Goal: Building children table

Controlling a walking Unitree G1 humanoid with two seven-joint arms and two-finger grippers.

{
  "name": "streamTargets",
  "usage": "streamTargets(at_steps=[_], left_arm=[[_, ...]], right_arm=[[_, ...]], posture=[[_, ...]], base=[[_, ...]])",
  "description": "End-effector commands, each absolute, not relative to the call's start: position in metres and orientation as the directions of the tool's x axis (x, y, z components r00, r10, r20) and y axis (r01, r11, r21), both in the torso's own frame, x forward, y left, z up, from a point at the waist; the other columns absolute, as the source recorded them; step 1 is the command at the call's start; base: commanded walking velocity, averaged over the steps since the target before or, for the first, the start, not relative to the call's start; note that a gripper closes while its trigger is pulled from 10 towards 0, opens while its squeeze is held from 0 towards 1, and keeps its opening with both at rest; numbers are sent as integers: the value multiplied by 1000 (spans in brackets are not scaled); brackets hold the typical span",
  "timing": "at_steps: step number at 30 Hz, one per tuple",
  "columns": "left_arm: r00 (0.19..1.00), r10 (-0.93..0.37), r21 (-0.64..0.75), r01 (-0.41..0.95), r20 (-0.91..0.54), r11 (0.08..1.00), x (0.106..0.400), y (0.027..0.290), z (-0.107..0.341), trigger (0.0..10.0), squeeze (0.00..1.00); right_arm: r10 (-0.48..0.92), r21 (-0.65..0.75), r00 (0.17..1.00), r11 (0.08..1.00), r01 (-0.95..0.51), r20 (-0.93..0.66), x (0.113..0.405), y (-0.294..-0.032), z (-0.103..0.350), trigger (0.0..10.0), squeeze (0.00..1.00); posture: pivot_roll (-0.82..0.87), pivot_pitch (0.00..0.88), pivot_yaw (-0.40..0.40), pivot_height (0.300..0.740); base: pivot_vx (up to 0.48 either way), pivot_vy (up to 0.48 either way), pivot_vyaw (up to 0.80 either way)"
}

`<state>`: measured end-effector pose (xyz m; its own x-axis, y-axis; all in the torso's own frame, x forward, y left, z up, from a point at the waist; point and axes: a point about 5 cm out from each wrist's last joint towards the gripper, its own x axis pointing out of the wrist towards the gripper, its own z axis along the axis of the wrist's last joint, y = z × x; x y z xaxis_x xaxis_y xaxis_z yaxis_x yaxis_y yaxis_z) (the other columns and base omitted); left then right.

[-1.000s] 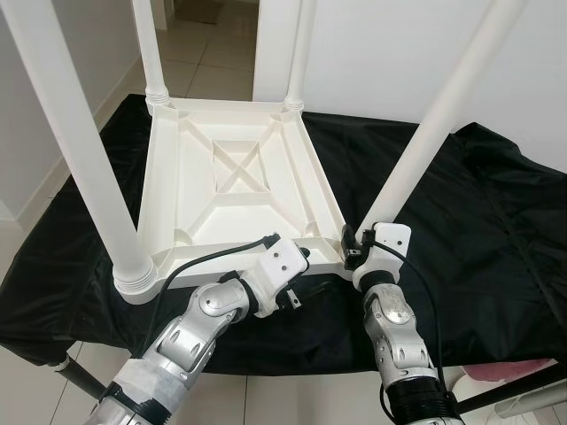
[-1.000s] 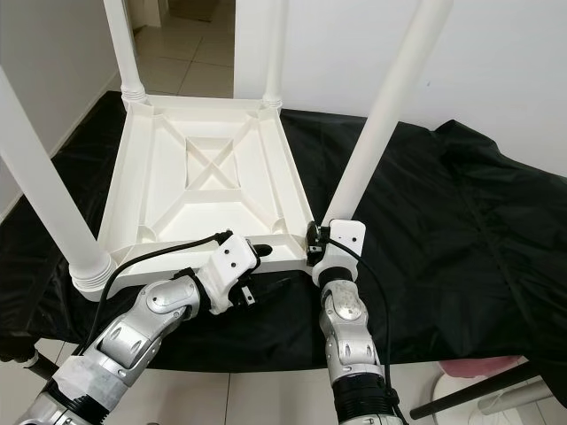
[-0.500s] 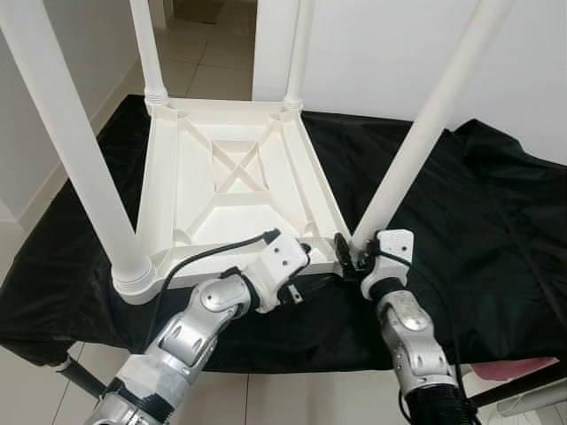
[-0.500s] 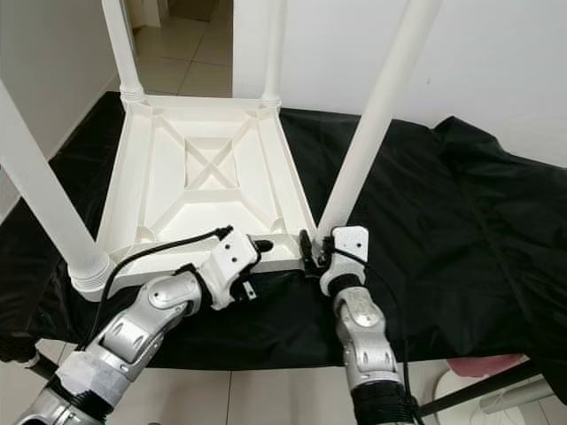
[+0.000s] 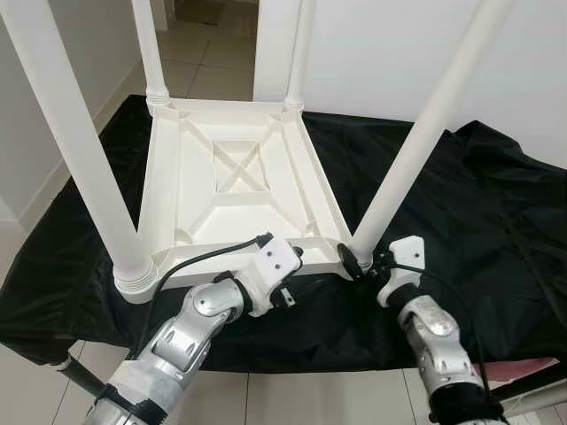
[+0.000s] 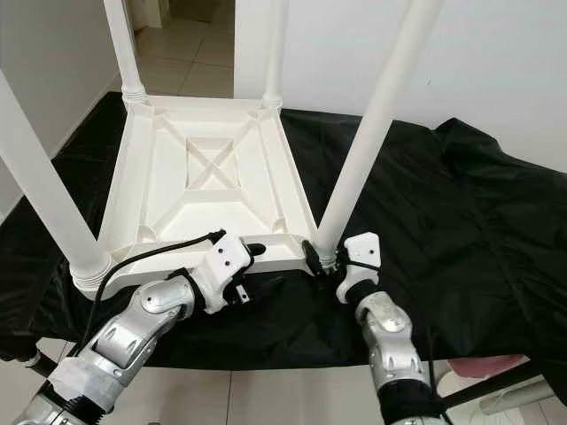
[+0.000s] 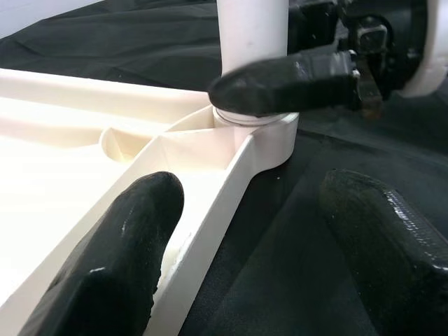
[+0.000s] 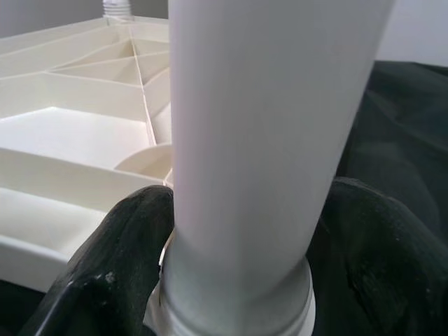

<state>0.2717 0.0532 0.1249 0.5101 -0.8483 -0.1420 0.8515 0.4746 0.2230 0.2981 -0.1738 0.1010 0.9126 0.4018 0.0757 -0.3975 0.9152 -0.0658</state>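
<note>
A white children's table (image 5: 232,177) lies upside down on a black cloth, all its legs pointing up. My right gripper (image 5: 358,261) is at the base of the near right leg (image 5: 416,142). In the right wrist view its two fingers (image 8: 119,252) press on either side of that leg (image 8: 259,140), just above the collar. My left gripper (image 6: 257,264) is at the table's near rim, open. One finger (image 7: 119,259) is over the inner side of the rim (image 7: 231,168) and the other is over the cloth.
The black cloth (image 5: 478,204) covers a low work surface whose front edge runs just below my grippers. Tiled floor (image 5: 213,53) and a white wall lie beyond. The near left leg (image 5: 80,142) rises close by my left arm. Something pink (image 5: 509,367) lies low right.
My right wrist has swung out to the right and lower around the leg's base, its fingers staying on the leg. The left gripper has barely moved.
</note>
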Motion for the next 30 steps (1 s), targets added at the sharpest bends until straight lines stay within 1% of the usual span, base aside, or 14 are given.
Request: streamTargets(at_steps=[1, 2, 4, 7, 13, 15, 16, 22, 25, 26, 27, 28, 29, 30], left_arm=[[457, -874, 223, 880, -164, 419, 268, 50, 123, 10000, 0], [457, -874, 223, 880, -164, 419, 268, 50, 123, 10000, 0], [453, -878, 222, 882, -154, 416, 269, 49, 126, 10000, 0], [451, -880, 229, 881, -149, 413, 269, 48, 127, 10000, 0], [455, -879, 232, 879, -143, 417, 271, 48, 129, 10000, 0], [461, -876, 234, 875, -139, 424, 272, 48, 130, 10000, 0], [465, -875, 237, 873, -137, 427, 272, 48, 131, 10000, 0], [482, -866, 235, 864, -131, 445, 273, 50, 131, 10000, 0], [487, -864, 238, 861, -129, 450, 274, 51, 132, 10000, 0], [489, -863, 243, 859, -128, 450, 274, 51, 132, 10000, 0], [489, -863, 244, 859, -128, 450, 274, 51, 132, 10000, 0], [489, -863, 244, 859, -128, 450, 274, 51, 132, 10000, 0], [489, -863, 245, 859, -128, 450, 274, 51, 132, 10000, 0], [487, -864, 245, 860, -128, 448, 274, 51, 133, 10000, 0]], right_arm=[[418, -75, 906, 908, -413, 70, 299, -179, 100, 10000, 0], [418, -75, 906, 908, -413, 70, 299, -179, 100, 10000, 0], [480, -106, 876, 875, -473, 51, 306, -180, 103, 10000, 0], [508, -113, 860, 858, -501, 41, 309, -179, 104, 10000, 0], [593, -130, 805, 799, -587, 3, 317, -171, 103, 10000, 0], [618, -137, 786, 777, -614, -16, 319, -167, 101, 3020, 0], [626, -137, 780, 770, -623, -24, 319, -166, 100, 0, 0], [629, -120, 777, 769, -628, -36, 318, -169, 95, 0, 0], [617, -100, 786, 780, -618, -40, 319, -172, 93, 0, 0], [594, -68, 804, 801, -595, -27, 320, -174, 91, 0, 0], [586, -56, 810, 808, -586, -23, 320, -174, 91, 1608, 0], [586, -56, 810, 808, -586, -23, 320, -174, 91, 1608, 0], [578, -52, 816, 815, -578, -19, 320, -174, 91, 10000, 0], [563, -31, 826, 826, -563, -7, 319, -172, 92, 10000, 0]], posture=[[6, 0, -100, 740], [6, 0, -100, 740], [0, 0, -97, 740], [0, 0, -98, 740], [3, 0, -101, 740], [10, 0, -107, 740], [13, 0, -110, 740], [17, 0, -114, 740], [16, 0, -113, 740], [16, 0, -112, 740], [15, 0, -111, 740], [15, 0, -111, 740], [15, 0, -111, 740], [14, 0, -108, 740]], base=[[0, 0, 0], [0, 0, 0], [0, 0, 0], [0, 0, 0], [0, 0, 0], [0, 0, 0], [0, 0, 0], [0, 0, 0], [0, 0, 0], [0, 0, 0], [0, 0, 0], [0, 0, 0], [0, 0, 0], [0, 0, 0]])
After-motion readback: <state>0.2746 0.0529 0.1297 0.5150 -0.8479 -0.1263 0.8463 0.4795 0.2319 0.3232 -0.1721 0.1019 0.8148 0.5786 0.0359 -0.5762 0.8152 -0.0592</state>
